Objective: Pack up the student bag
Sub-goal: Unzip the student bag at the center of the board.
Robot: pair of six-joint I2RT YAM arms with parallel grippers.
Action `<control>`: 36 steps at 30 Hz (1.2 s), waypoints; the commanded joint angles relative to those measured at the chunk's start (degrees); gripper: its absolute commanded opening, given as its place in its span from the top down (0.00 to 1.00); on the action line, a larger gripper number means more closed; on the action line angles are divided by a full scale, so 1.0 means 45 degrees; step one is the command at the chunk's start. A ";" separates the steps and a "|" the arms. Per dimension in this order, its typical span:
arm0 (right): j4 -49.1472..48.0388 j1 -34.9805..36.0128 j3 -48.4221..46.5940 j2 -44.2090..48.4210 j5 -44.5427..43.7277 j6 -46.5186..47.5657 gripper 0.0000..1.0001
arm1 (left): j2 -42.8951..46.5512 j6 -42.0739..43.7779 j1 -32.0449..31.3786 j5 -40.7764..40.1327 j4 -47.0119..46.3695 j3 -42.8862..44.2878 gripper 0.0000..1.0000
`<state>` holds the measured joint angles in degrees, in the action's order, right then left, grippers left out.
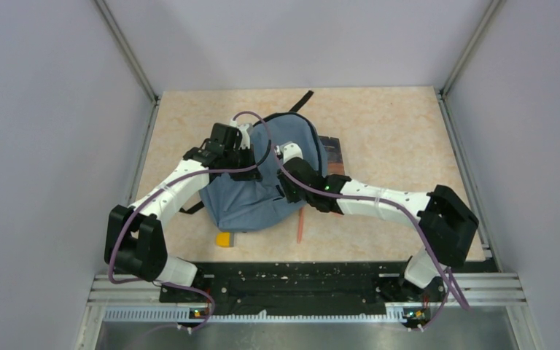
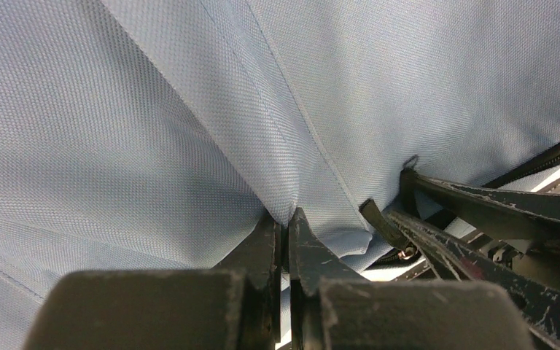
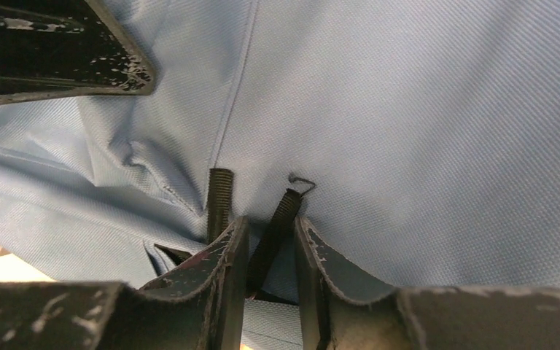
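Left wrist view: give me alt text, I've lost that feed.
The left pincer is shut on a pinched fold of the slate-blue student bag, whose fabric fills the frame. At right, the right pincer sits near the bag's black zipper.

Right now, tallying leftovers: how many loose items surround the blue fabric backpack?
3: yellow block at near edge, thin red stick near right, dark flat book right; others possibly hidden.

You will count one student bag [image 1: 262,197], two grippers, namely one left gripper [image 2: 286,219] and one right gripper [image 3: 270,226], one dark flat book-like item [image 1: 333,149], one small yellow object [image 1: 224,239] and one thin reddish stick [image 1: 300,224], all on one table [image 1: 394,117].
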<state>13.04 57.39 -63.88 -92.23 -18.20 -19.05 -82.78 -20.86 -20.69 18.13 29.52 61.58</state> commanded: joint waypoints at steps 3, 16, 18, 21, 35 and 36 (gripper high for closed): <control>0.0080 0.0202 -0.0220 0.0284 -0.0930 0.0287 0.85 | 0.0408 0.0241 -0.0009 -0.0244 -0.0193 0.0365 1.00; -0.2803 0.0184 0.1836 0.2408 -0.0498 0.1254 1.00 | 0.0706 0.0495 -0.0011 -0.0881 -0.0034 0.0426 1.00; -0.2646 0.0179 0.1775 0.2352 -0.0934 0.1398 1.00 | 0.0701 0.0505 0.0005 -0.0917 -0.0026 0.0447 1.00; -0.2266 0.0178 0.1676 0.2291 -0.1756 0.1625 1.00 | 0.0701 0.0530 0.0003 -0.0998 -0.0001 0.0453 1.00; -0.2814 0.0190 0.2473 0.3481 -0.3155 0.2256 1.00 | 0.0721 0.0691 0.0010 -0.1467 0.0120 0.0523 1.00; -0.2787 0.0179 0.2478 0.3531 -0.3280 0.2350 1.00 | 0.0725 0.0708 0.0025 -0.1497 0.0120 0.0533 1.00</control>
<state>2.96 57.74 -52.82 -79.55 -27.92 -10.85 -81.87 -19.33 -20.80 14.41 30.30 61.73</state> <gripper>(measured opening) 0.003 0.023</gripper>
